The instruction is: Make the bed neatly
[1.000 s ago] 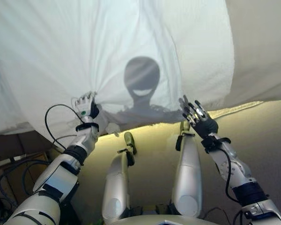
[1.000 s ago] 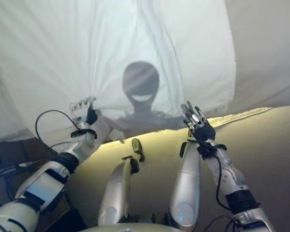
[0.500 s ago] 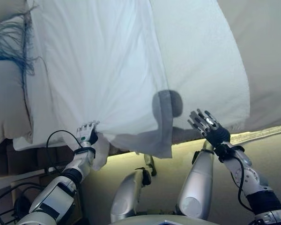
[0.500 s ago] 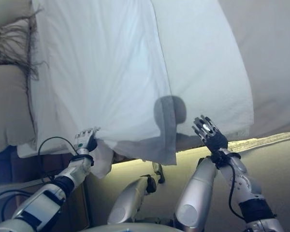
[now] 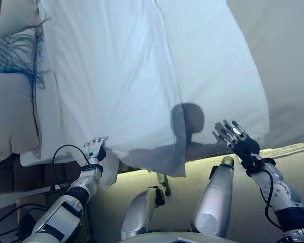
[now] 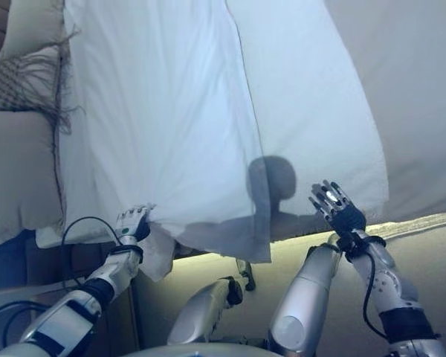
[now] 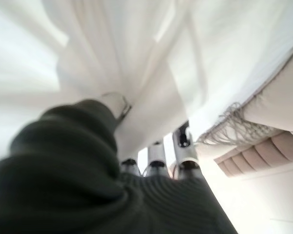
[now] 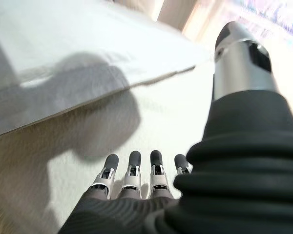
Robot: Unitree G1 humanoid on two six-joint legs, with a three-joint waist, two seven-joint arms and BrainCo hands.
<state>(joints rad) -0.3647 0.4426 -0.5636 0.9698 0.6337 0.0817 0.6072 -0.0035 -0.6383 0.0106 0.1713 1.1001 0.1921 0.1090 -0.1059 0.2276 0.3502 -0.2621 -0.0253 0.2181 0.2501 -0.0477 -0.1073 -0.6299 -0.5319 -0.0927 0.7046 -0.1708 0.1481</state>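
Note:
A white sheet (image 5: 111,76) lies over the bed, its near edge hanging at the bedside, with a textured white cover (image 5: 218,76) beneath it on the right. My left hand (image 5: 95,150) is shut on the sheet's near edge at the lower left, with cloth bunched round its fingers in the left wrist view (image 7: 136,112). My right hand (image 5: 236,138) is open and empty, its fingers spread just above the cover's near edge. Its straight fingers (image 8: 132,170) show over the cover in the right wrist view.
A beige pillow (image 5: 7,116) and a fringed blue-grey throw (image 5: 15,53) lie at the left end of the bed. The bed's beige surface fills the right side. The lit floor (image 5: 294,172) runs along the bedside.
The camera has shifted, bringing the pillow and throw further into view. My right hand has moved slightly right along the cover's edge. My left hand keeps its hold on the sheet.

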